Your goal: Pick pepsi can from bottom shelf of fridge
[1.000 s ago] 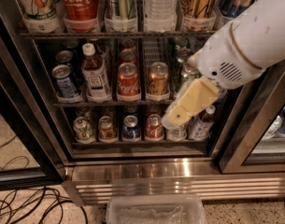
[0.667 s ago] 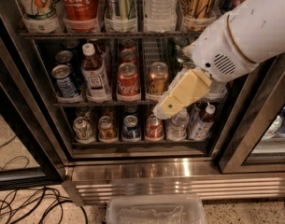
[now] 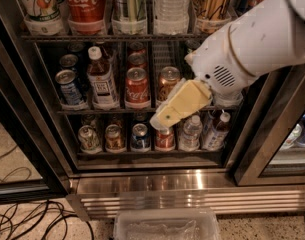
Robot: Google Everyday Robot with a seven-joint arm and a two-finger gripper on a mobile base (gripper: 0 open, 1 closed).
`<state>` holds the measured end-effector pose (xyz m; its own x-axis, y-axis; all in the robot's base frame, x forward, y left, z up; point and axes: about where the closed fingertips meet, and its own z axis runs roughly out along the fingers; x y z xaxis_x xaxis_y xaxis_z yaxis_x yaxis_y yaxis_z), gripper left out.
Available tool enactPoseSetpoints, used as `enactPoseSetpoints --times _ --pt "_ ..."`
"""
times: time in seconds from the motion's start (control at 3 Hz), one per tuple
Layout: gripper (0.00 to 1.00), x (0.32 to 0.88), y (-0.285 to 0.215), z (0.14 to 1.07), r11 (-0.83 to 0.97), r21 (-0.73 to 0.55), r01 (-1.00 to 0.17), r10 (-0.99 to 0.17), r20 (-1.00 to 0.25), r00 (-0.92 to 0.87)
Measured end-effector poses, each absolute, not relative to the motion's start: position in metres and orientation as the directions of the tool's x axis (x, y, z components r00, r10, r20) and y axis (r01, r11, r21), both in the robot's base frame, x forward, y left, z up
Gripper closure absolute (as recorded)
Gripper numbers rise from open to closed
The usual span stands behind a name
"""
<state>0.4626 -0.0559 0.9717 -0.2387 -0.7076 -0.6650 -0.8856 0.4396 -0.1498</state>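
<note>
Down at the floor, nearest the camera, a clear plastic bin [image 3: 164,226] sits against the foot of the fridge [image 3: 192,185], with dark cables [image 3: 27,219] lying loose to its left. Above that, the white arm [image 3: 257,44] stretches in from the upper right. Its cream-coloured gripper [image 3: 163,119] points down and to the left, in front of the gap between the middle rack [image 3: 117,110] and the bottom shelf [image 3: 142,155]. The tip overlaps the top of a red can [image 3: 165,140]; whether the gripper is wide or narrow cannot be told.

Further in, the pepsi can [image 3: 140,137] stands upright on the bottom shelf, 3rd from the left. It is just left of the red can and below-left of the gripper tip, apart from it. 2 other cans [image 3: 88,138] stand to its left, and 2 bottles [image 3: 191,133] stand right of the red can. On the middle rack behind the gripper are a Coca-Cola can [image 3: 137,87] and a bronze can [image 3: 167,81].
</note>
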Motion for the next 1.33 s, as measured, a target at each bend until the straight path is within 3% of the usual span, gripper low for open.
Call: enactPoseSetpoints --times 0.67,1.0,1.33 --pt "0.0 0.472 0.053 0.883 0.406 0.062 -0.912 -0.549 -0.781 -0.297" --pt "0.0 0.461 0.077 0.836 0.445 0.228 -0.866 -0.469 -0.764 -0.443" --pt "0.0 0.461 0.077 0.836 0.445 0.228 -0.866 -0.469 -0.764 -0.442"
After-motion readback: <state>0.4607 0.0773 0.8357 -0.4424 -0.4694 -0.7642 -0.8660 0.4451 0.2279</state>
